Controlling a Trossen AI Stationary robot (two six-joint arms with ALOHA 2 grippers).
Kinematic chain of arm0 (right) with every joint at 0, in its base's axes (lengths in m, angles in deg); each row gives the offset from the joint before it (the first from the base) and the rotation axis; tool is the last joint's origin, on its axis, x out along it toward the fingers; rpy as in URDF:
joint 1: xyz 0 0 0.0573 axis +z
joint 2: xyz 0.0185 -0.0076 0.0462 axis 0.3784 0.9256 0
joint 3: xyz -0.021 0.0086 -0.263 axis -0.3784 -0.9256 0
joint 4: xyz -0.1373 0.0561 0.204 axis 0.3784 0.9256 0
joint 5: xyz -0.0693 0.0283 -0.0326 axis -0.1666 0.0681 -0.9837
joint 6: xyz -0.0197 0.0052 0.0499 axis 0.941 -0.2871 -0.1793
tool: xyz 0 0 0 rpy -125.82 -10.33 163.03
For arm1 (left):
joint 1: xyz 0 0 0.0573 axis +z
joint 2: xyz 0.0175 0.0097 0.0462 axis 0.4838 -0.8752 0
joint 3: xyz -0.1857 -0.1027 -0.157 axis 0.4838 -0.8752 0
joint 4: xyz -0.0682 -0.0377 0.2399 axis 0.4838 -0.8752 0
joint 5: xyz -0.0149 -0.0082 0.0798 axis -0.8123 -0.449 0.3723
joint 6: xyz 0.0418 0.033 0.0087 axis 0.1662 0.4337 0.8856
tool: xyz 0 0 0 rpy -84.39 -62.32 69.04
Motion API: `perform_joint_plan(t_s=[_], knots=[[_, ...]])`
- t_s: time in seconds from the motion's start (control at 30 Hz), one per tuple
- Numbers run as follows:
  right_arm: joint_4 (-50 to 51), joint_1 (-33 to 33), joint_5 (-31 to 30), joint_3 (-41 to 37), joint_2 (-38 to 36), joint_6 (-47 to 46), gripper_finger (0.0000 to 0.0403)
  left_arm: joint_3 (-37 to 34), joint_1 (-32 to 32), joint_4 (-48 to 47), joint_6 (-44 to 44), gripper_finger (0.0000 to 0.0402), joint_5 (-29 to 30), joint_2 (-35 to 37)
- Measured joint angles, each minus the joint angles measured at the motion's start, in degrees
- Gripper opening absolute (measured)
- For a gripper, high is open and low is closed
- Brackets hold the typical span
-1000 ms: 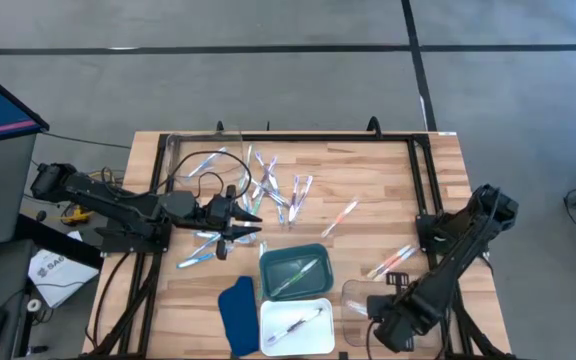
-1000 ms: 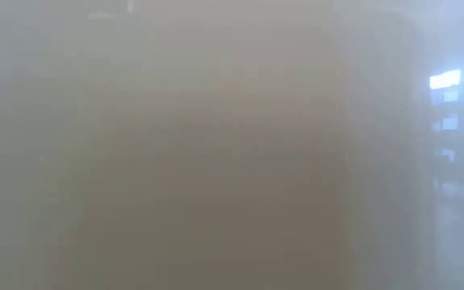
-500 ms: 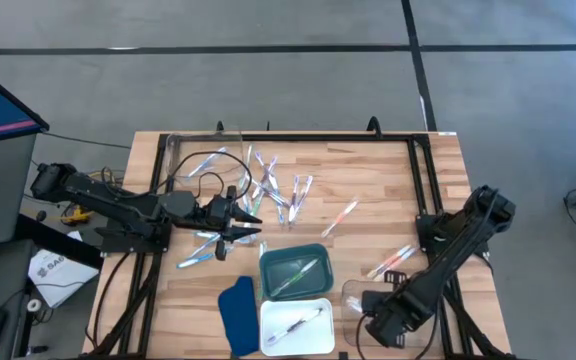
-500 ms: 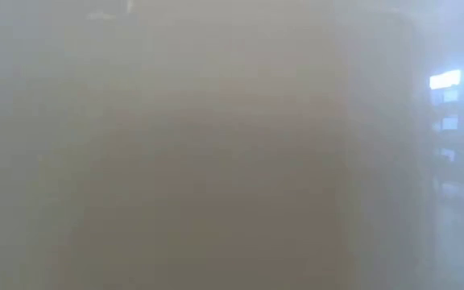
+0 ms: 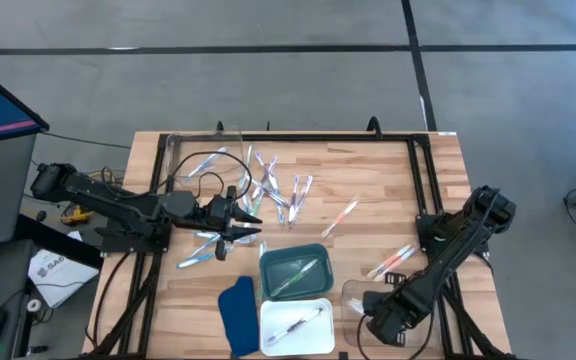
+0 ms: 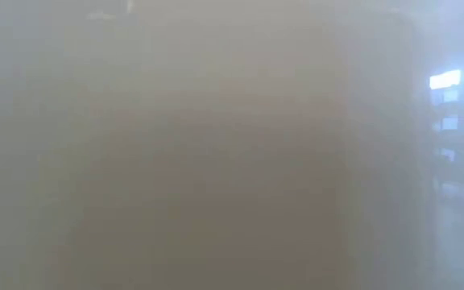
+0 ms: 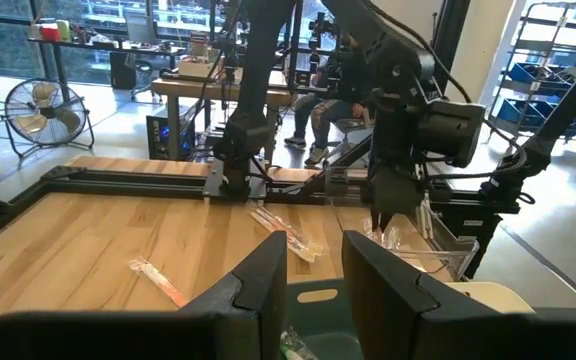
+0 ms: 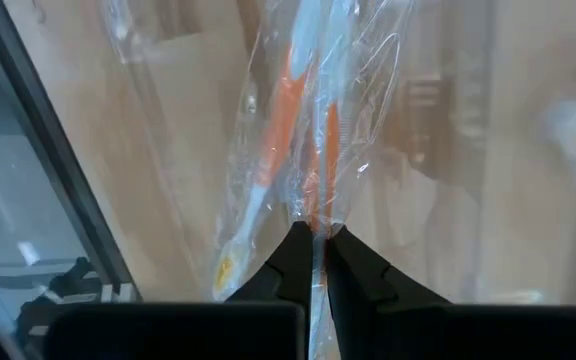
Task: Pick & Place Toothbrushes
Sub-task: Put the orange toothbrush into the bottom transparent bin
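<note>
Several toothbrushes (image 5: 280,190) in clear wrappers lie loose on the wooden table, with more at the left (image 5: 200,250) and right (image 5: 393,260). One lies in the green tray (image 5: 313,252) and one in the white tray (image 5: 320,340). My right gripper (image 8: 313,235) is at the near right, over a clear container (image 5: 353,295). It points down and is shut on a wrapped orange toothbrush (image 8: 293,100). My left gripper (image 7: 314,280) waits open and level above the table's left middle, with nothing between its fingers. The low view shows only haze. My right gripper pinches the clear wrapper (image 8: 314,212) of the orange toothbrush between its two fingertips, near the middle of the pack. The fingers come from above, pointing down. The toothbrush stretches out sideways from them. Whether its lower end touches anything, I cannot tell.
A dark blue flat piece (image 5: 236,315) lies left of the white tray. A clear bin (image 5: 203,160) stands at the far left. A black frame (image 5: 423,170) runs along the table's far and right edges. A person sits by a bench beyond the table.
My right gripper has sunk toward the clear container and shifted a little toward the table's left edge, still shut on the wrapped toothbrush.
</note>
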Motion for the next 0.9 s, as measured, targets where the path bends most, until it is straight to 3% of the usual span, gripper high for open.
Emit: perform_joint_plan(t_s=[0.9], knots=[[-1.17,-0.20,-2.32,-1.13,0.00,1.50,0.0015,0.02,0.00,0.00,0.15,0.0095,-0.02,0.00]])
